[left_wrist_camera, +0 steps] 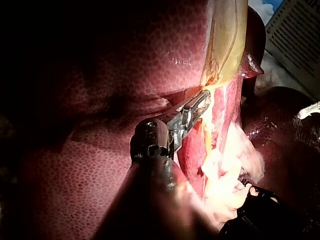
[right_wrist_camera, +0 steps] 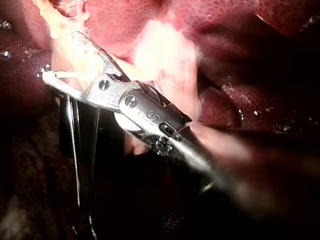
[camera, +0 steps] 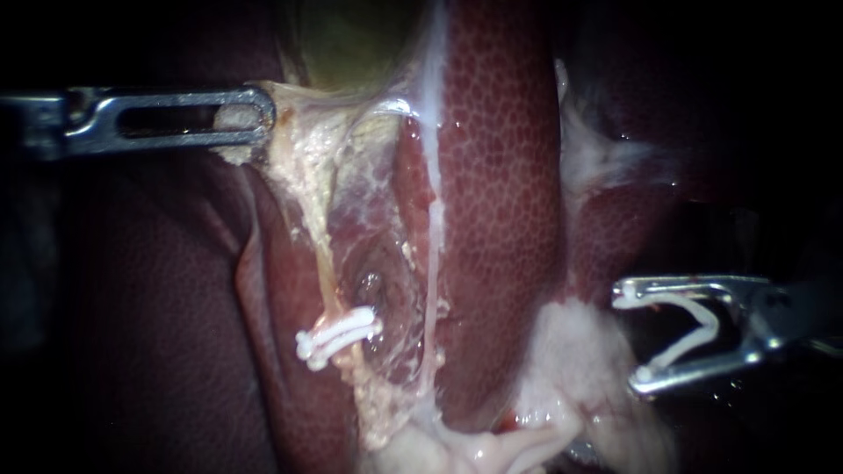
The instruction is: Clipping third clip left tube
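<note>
Liver (camera: 500, 175) filled most of the endoscope view, with one greenish gallbladder (camera: 351, 44) at the top.

Two instruments were in. My left instrument (camera: 255, 114) came in flat along the top, jaws closed on the pale tissue (camera: 290, 132) under the gallbladder. I read that as traction, since the membrane looked stretched and the strands below stood clear.

My right instrument (camera: 630, 338) sat well off to the right over the fat, away from the target. Its jaws were spread wide with one open clip (camera: 711, 325) seated between them, touching both jaws. It was loaded and not yet brought across.

Two tubes showed. The left tube (camera: 320, 254) was yellowish and ran down from the grasped tissue. The right tube (camera: 435, 263) was a thin white strand beside the liver.

I counted two closed clips (camera: 342, 332) side by side, low on the left tube. The bare stretch above them looked like the spot for the third.
</note>
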{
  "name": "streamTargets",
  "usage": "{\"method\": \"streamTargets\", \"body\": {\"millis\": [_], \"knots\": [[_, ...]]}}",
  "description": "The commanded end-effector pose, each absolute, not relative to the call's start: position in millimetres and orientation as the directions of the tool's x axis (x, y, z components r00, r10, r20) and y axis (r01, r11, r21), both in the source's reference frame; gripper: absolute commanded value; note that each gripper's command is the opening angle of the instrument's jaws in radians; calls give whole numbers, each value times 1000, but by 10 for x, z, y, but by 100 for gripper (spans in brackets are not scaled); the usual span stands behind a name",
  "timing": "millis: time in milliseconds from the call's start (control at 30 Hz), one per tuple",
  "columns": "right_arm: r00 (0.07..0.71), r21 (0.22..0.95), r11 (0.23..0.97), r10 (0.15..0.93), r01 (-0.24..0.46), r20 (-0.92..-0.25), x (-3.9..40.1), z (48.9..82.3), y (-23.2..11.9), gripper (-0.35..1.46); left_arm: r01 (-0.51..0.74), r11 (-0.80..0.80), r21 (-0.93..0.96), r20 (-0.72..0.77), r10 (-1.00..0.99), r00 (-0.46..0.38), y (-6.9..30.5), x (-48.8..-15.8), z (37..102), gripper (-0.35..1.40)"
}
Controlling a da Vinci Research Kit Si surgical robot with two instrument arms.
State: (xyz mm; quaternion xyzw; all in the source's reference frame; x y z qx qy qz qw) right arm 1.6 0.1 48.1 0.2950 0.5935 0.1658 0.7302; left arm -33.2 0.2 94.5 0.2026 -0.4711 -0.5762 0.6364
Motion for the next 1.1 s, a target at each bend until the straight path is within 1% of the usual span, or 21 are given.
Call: {"method": "streamTargets", "body": {"millis": [33,167,600,900,1100], "knots": [[236,627,772,593,104,-770,22,485,2,60,543,254,801,366,-924,-108,2,-332,945,-15],[223,619,780,589,95,-776,45,500,3,60,543,254,801,366,-924,-108,1,-332,944,-15],[180,644,764,628,46,-757,118,547,11,60,545,258,798,371,-922,-106,0,-335,942,-15],[163,654,755,639,52,-751,167,576,8,60,546,258,797,372,-922,-107,-1,-335,941,-15],[161,656,752,642,55,-750,196,586,8,60,547,258,797,372,-922,-107,-2,-336,940,-15]]}}
